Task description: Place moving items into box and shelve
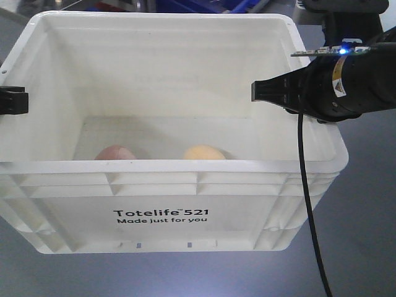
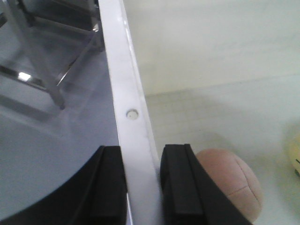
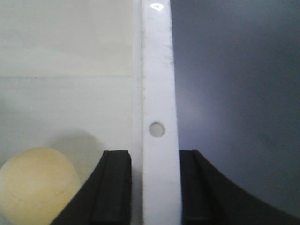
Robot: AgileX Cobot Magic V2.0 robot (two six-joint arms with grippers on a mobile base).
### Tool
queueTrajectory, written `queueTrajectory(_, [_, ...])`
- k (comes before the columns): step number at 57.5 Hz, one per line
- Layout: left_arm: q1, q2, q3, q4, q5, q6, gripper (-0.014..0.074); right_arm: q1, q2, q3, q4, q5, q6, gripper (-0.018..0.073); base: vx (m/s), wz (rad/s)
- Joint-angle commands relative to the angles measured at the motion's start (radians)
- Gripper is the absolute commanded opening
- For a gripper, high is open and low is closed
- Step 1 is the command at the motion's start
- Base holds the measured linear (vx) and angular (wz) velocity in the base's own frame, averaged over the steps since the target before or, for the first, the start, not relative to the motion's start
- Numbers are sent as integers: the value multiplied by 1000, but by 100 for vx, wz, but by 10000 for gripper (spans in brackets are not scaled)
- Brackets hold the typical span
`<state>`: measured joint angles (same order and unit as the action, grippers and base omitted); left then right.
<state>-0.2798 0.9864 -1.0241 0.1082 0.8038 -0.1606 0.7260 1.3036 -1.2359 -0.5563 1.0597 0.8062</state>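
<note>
The box [image 1: 161, 216], a large white crate printed "Totelife 521", fills the front view. The two moving items lie on its floor: a pinkish-beige seamed lump [image 1: 114, 153] on the left and a yellow-orange lump [image 1: 204, 152] beside it. My left gripper [image 1: 12, 101] is shut on the box's left rim [image 2: 131, 93], one finger [image 2: 180, 187] inside near the pink lump [image 2: 234, 183]. My right gripper [image 1: 291, 96] is shut on the right rim [image 3: 159, 70], its inner finger [image 3: 112, 187] next to the yellow lump [image 3: 33, 187].
Blue bins [image 1: 204, 5] show behind the box at the top. A black cable [image 1: 309, 204] hangs from my right arm past the box's right front corner. Metal frame legs [image 2: 51, 70] stand outside the left rim. A grey surface lies below.
</note>
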Motion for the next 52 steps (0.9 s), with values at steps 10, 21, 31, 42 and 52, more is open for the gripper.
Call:
queueTrajectory(10, [-15, -26, -43, -25, -156, 16, 119, 7, -34, -39, -102, -102, -13, 75, 25, -70])
queueTrajectory(21, [-15, -26, -43, -25, -157, 16, 119, 7, -34, -39, -102, -102, -13, 75, 29, -58])
queueTrajectory(31, [-15, -26, -43, -25, -156, 16, 119, 7, -34, -39, -102, -102, -13, 75, 32, -49])
queueTrajectory(42, [-15, -26, -43, -26, -156, 16, 119, 7, -34, -39, -102, -102, -13, 75, 34, -44])
queueTrajectory(52, [-15, -26, -43, -26, -156, 16, 119, 7, -34, -39, -102, -102, -13, 75, 38, -36])
